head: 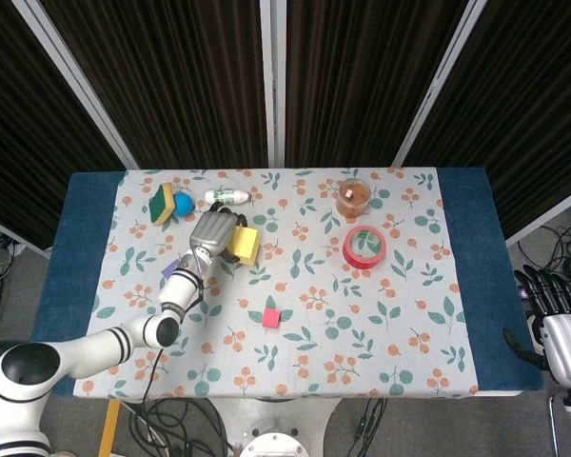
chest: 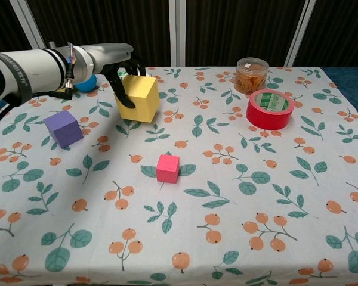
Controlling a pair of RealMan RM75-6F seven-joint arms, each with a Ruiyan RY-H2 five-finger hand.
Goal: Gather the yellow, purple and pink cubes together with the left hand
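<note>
The left hand (chest: 116, 65) grips the yellow cube (chest: 137, 99), fingers curled over its top and left face, holding it tilted above the floral tablecloth (chest: 274, 196) farther back than the purple cube (chest: 63, 128) and the pink cube (chest: 167, 168). No lettering is legible on the red tape roll (chest: 270, 108) or the jar (chest: 252, 74). Only the head view shows the right hand (head: 557, 319), off the table edge with fingers apart and nothing held, and the white bottle (head: 226, 197).

Even bright overhead light, soft shadows (backdrop dark), focus sharp.
</note>
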